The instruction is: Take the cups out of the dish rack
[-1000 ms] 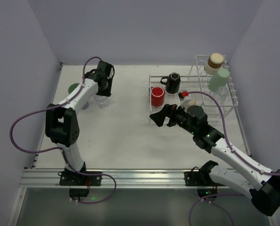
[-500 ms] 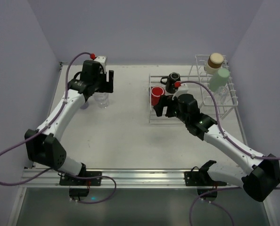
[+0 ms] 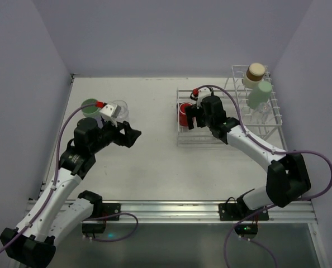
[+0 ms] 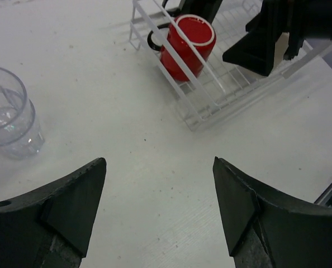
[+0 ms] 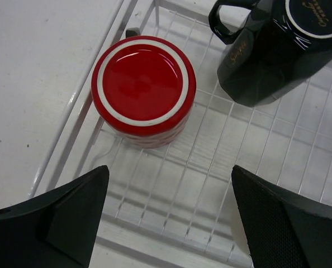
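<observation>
Right gripper, jaws spread and empty, hovers over the rack's low basket, which holds the red mug beside the black mug. Left gripper, likewise spread and empty, hangs well left of the rack, near the glass. Only the top view shows the tan cup and green cup in the rack's upright part.

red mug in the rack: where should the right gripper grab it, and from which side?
Probably across the round body of the red mug, coming down at a slant from the right: it stands base-up in the dish rack, so there is no open rim to pinch. Keep the fingers of the right gripper off the side facing the black mug.
</observation>
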`<state>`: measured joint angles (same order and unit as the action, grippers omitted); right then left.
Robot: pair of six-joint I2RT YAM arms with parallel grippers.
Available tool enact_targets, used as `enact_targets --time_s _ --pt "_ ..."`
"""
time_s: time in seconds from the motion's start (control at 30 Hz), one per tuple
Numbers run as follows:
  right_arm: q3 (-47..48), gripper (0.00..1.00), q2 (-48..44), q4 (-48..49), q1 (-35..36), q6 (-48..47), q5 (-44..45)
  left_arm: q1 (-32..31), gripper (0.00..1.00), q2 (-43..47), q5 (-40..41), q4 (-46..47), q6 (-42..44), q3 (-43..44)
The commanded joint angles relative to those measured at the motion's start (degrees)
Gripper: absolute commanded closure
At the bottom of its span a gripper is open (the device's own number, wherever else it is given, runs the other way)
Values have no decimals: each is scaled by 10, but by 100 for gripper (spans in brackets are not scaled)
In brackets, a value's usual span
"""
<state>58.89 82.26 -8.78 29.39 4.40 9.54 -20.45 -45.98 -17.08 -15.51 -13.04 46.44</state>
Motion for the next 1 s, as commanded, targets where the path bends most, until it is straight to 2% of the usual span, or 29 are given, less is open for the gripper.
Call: enact_targets --time_s 0.0,0.17,0.43,0.8,0.97 --pt "23 6 20 50 -20 -91 -58 0 19 26 -36 42 2 -36" --pt "61 1 70 38 -24 -122 -92 0 19 21 -62 50 4 -42" --pt "112 1 155 32 -28 -156 -151 0 19 37 -51 43 4 -47" --pt "173 1 213 30 -48 -157 -183 0 19 26 -58 43 0 -47" --pt "213 1 236 -9 -53 -157 -209 0 19 23 -53 43 0 -48"
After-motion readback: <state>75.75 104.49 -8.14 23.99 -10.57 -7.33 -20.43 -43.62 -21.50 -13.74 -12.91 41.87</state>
